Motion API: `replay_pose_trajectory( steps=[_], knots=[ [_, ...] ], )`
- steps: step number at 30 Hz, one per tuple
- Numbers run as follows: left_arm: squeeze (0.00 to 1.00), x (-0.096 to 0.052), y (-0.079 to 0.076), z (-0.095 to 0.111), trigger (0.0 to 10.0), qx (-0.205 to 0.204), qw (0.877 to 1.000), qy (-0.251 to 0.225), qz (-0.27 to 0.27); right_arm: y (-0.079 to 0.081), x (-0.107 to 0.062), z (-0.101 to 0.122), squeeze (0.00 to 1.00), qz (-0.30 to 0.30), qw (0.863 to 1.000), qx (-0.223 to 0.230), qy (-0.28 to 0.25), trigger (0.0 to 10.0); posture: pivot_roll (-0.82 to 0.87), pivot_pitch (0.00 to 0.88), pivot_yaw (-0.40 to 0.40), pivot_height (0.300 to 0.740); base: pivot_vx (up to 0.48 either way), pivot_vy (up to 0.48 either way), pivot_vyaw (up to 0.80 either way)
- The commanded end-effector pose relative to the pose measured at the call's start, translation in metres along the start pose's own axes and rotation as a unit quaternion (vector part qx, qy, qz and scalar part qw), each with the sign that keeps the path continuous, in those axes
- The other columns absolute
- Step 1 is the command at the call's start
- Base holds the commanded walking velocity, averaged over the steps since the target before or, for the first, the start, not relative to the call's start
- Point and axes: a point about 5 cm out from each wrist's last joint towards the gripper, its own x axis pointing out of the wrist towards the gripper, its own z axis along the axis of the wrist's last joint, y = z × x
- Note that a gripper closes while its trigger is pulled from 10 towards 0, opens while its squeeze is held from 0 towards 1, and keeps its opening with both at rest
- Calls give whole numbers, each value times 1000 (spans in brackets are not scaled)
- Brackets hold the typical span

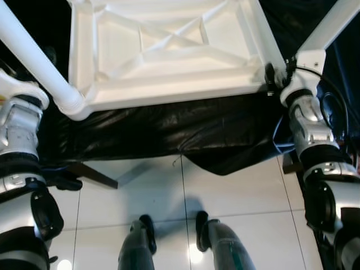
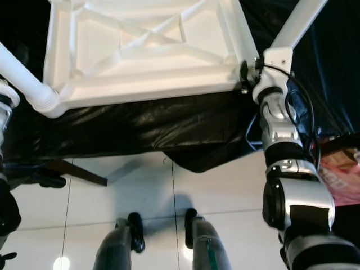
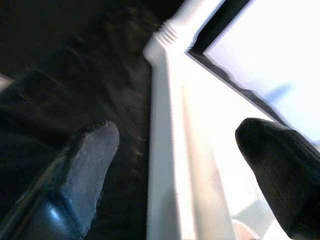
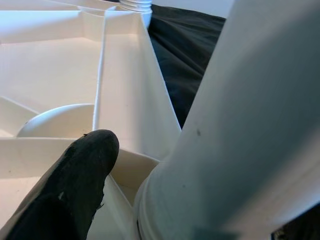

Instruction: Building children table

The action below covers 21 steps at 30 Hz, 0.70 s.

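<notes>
White plastic tabletop [image 1: 169, 50] is laid upside down on black sheeting [image 1: 185, 138]. Right gripper [image 1: 275, 76] is open at a leg [image 1: 337, 22]; left gripper [image 3: 175, 150] is spread beside the rim. The leg should be kept square while turned.

Black glossy sheet [image 1: 185, 132] drapes over a raised surface, creased, its lower edge hanging in an uneven fold toward the floor. White tiled floor [image 1: 169, 197] below, shiny, with thin dark grout lines and a bright light glare low at the left; a dark slanted bar [image 1: 93, 174] sits on the tiles just under the sheet's left part, a pale grey strip beside it. At the far right edge, a pink and red printed item [image 2: 340, 177], partly cut off by the frame, too unclear to identify.
</notes>
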Motion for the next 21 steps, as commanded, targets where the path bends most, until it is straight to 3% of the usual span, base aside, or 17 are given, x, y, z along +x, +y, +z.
replay_pose_trajectory(
  steps=[1,5,6,7,12,14,15,16,18,21],
  knots=[
    [0,-20,-56,-12,10000,-26,893,23,-450,23,-7,-22,0,45,998,-16,40,10000,-28,316,-45,740,0,0,0],
    [0,-28,-55,-8,10000,-28,896,16,-443,14,-9,-26,0,17,999,-27,40,10000,-24,307,-43,740,0,0,0],
    [0,-34,-53,-1,10000,-27,902,8,-431,-2,-13,-30,0,-34,998,-37,41,10000,-20,291,-36,740,0,0,0],
    [0,-35,-52,2,10000,-25,904,6,-427,-9,-15,-31,0,-53,997,-40,40,10000,-20,291,-36,740,0,0,0],
    [0,-39,-50,8,10000,-16,911,0,-411,-21,-19,-33,0,-89,995,-38,39,10000,-16,281,-33,740,0,0,0],
    [0,-40,-37,19,10000,24,932,-15,-361,-36,-28,-39,0,-139,989,-26,36,10000,-6,265,-29,740,0,0,0],
    [0,-40,-37,19,10000,24,932,-15,-361,-36,-28,-39,0,-139,989,-26,36,10000,-6,265,-29,740,0,0,0],
    [0,-42,-30,24,10000,45,941,-17,-335,-41,-32,-41,0,-156,987,-25,29,10000,-2,258,-24,740,0,0,0],
    [0,-42,-30,24,10000,45,941,-17,-335,-41,-32,-41,0,-156,987,-25,29,10000,-2,258,-24,740,0,0,0],
    [0,-44,-13,35,10000,90,959,-29,-267,-42,-39,-43,0,-168,986,-24,7,10000,8,243,-14,740,0,0,0]
  ],
)
